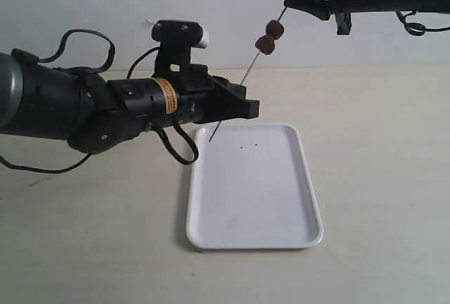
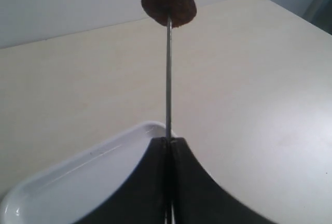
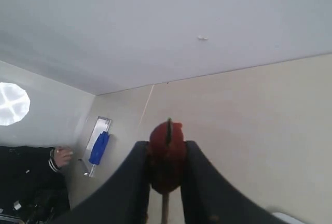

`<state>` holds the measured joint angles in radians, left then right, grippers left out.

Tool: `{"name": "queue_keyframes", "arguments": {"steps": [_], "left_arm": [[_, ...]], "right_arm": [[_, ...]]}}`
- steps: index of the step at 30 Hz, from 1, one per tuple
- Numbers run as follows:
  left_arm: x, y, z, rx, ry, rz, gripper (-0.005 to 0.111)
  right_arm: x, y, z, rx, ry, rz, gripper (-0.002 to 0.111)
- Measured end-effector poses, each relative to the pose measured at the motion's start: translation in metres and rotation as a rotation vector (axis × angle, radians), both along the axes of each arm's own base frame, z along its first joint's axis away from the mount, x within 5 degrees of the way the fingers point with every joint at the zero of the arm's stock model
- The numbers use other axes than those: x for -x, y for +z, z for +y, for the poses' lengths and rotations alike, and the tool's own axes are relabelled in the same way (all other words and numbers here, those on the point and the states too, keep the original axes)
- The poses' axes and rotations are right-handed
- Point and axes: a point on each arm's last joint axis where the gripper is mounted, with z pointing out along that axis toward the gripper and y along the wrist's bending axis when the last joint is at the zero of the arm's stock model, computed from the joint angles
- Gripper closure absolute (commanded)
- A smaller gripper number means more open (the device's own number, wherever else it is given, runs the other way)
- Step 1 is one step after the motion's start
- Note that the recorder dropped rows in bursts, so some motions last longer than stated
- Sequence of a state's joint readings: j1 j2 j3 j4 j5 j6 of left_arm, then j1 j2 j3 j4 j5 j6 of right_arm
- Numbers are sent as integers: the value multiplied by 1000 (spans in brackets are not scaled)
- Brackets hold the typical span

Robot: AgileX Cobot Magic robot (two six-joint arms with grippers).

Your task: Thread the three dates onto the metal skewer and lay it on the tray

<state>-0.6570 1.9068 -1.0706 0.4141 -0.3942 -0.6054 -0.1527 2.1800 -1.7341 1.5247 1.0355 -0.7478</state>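
The metal skewer (image 1: 247,75) slants up over the far end of the white tray (image 1: 211,237). My left gripper (image 1: 247,107) is shut on its lower part, and the lower tip hangs well above the tray. Two dates (image 1: 270,36) sit threaded near its upper end. My right gripper (image 1: 288,0) is at that upper end. In the right wrist view the right gripper (image 3: 166,147) is shut on a third date (image 3: 167,156), with the skewer tip (image 3: 168,124) poking through it. In the left wrist view the left gripper (image 2: 168,141) clamps the skewer (image 2: 168,79) below a date (image 2: 169,1), with the tray (image 2: 62,182) beneath.
The tray lies on a beige table (image 1: 380,177) with a pale wall behind. My left arm (image 1: 84,107) and its cables stretch in from the left, beside the tray's far left corner. In the right wrist view a blue-handled tool (image 3: 98,149) and a person's hand (image 3: 61,156) show far off.
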Motion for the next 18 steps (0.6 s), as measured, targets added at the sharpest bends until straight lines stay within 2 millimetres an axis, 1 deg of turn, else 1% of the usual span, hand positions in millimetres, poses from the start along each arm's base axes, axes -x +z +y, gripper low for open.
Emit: {"name": "queue_keyframes", "arguments": {"steps": [4, 9, 14, 16, 18], "left_arm": [[-6, 4, -5, 19, 4, -14, 107], [-12, 16, -11, 54, 12, -40, 107], [-14, 19, -11, 63, 16, -43, 107], [-14, 18, -11, 58, 18, -40, 107], [-14, 19, -11, 53, 19, -41, 107]], "right_arm": [[0, 0, 0, 1, 0, -2, 88], [1, -1, 0, 7, 10, 0, 88], [2, -1, 1, 17, 23, 2, 87], [2, -2, 1, 22, 25, 3, 83], [2, -2, 2, 29, 29, 4, 74]]}}
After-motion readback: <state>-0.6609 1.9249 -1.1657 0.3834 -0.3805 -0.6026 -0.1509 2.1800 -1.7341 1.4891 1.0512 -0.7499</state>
